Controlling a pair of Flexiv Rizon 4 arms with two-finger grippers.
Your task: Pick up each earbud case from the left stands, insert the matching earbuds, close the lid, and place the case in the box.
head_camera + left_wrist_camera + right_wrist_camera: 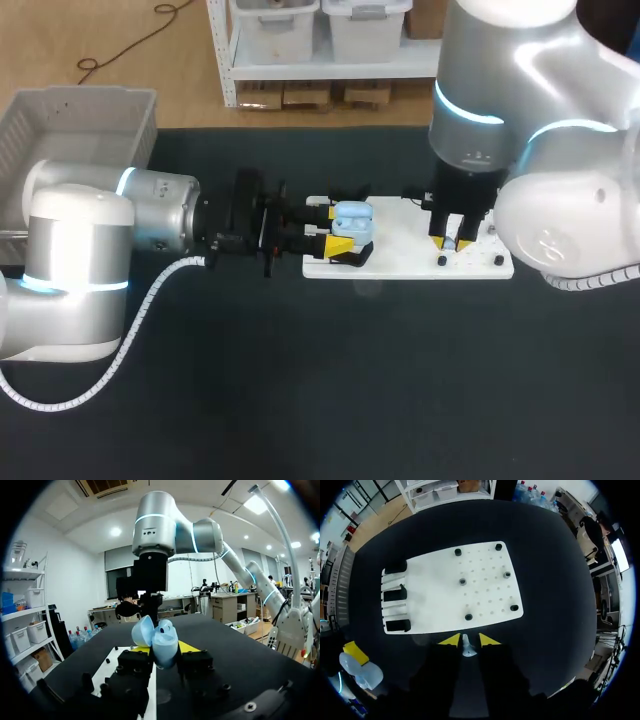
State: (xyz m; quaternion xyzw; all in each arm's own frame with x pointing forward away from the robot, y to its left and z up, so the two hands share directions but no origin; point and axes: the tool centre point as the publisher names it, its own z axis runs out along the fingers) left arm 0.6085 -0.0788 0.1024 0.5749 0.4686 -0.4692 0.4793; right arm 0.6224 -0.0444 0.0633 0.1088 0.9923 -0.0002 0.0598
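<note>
Between the left gripper's [162,652] yellow-tipped fingers sits a light blue earbud case [159,637], glossy and rounded, its lid swung open and leaning to one side. The fingers are clamped on its lower half from both sides. An earbud lies inside the case, as the left wrist view shows. In the head view, the left gripper [335,228] reaches in sideways and holds the earbud case [353,222] over the near end of a white board [400,262]. Three black stands [395,596] sit in a row on that end of the board, just below and beside the case. Further along the board, black pegs [462,582] are scattered over its holed surface. The right gripper [468,640] points straight down over the far end of the board, well apart from the case, with its two yellow tips drawn in close on a small light blue earbud [466,649] pinched between them. From the head view, the right gripper [452,240] hangs just above the pegs. A pale ribbed box [40,120] stands well behind the left arm, beside the table's back corner; only its walls and floor are visible.
</note>
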